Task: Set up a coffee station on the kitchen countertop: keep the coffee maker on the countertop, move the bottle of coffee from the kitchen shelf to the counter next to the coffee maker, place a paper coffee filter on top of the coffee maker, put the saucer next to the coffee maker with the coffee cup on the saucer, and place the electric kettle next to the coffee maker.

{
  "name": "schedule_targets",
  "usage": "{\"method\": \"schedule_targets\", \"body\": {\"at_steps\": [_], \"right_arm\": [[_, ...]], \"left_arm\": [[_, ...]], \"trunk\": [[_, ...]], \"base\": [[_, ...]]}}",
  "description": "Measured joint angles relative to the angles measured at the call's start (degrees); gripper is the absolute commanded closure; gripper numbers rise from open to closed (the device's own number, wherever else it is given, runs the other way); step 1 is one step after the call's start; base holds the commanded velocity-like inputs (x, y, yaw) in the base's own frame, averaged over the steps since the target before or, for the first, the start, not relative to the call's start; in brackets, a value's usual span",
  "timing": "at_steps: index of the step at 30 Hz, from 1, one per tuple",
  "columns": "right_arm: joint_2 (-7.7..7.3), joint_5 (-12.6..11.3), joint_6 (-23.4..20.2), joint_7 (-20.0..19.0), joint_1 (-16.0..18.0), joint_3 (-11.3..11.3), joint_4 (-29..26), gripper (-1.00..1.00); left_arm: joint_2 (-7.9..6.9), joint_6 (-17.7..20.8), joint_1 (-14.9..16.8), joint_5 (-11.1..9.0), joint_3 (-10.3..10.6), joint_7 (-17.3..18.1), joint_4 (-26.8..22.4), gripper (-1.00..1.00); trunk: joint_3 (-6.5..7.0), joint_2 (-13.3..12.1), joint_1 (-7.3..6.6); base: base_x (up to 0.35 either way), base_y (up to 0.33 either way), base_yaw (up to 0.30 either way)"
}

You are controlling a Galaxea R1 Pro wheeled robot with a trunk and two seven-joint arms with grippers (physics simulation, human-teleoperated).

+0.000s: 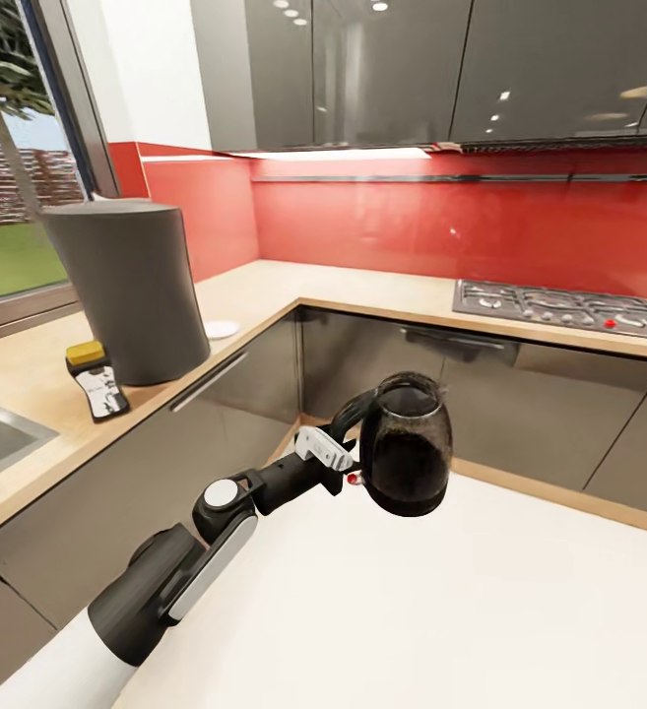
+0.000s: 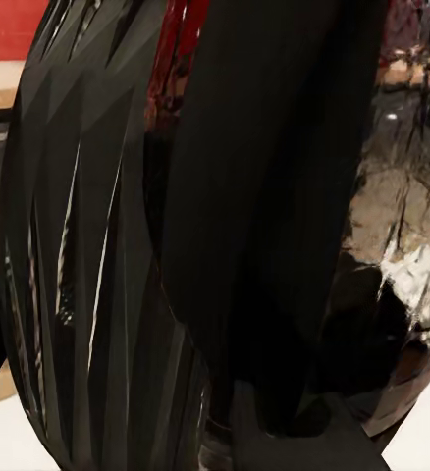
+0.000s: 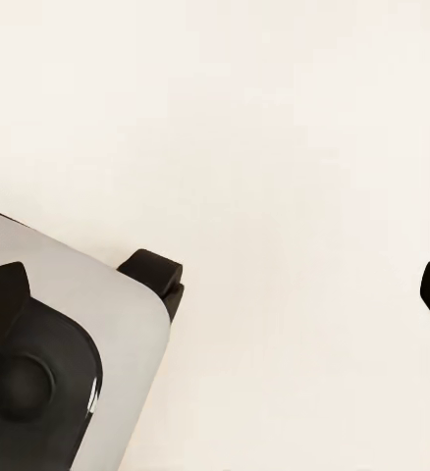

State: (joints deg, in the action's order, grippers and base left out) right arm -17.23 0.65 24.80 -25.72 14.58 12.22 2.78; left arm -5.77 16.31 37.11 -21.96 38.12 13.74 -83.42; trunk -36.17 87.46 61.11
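left hand (image 1: pixel 348 463) has the kettle (image 1: pixel 407 448) by its handle, held well off the worktop (image 1: pixel 28 374); can't tell the right one's state

The countertop (image 1: pixel 264 286) corner is overlooked from head height. The electric kettle (image 1: pixel 407 443) is seen there and, very close, in the left wrist view (image 2: pixel 264 196); pale floor (image 3: pixel 274 147) is faced by the right wrist camera.

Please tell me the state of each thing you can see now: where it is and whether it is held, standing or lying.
Kettle: held in the air by its handle, upright, above the floor.
Left gripper: shut on the kettle's handle.
Coffee maker: standing on the countertop.
Bottle of coffee: on the countertop beside the maker, upright.
Saucer: flat on the countertop, nothing on it.
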Motion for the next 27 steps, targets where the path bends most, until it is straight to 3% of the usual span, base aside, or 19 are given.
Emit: {"method": "schedule_targets", "body": {"at_steps": [12, 27], "right_arm": [[0.05, 0.0, -0.1, -0.1, 0.0, 0.0, 0.0, -1.00], [0.52, 0.0, -0.2, -0.2, 0.0, -0.1, 0.0, -1.00]], "left_arm": [[0.01, 0.0, 0.0, 0.0, 0.0, 0.0, 0.1, 1.00], [0.01, 0.0, 0.0, 0.0, 0.0, 0.0, 0.7, 1.00]], "trunk": [[0.10, 0.0, 0.00], [1.01, 0.0, 0.03]], "base": [[0.292, -0.187, -0.044], [0.044, -0.021, -0.204]]}}
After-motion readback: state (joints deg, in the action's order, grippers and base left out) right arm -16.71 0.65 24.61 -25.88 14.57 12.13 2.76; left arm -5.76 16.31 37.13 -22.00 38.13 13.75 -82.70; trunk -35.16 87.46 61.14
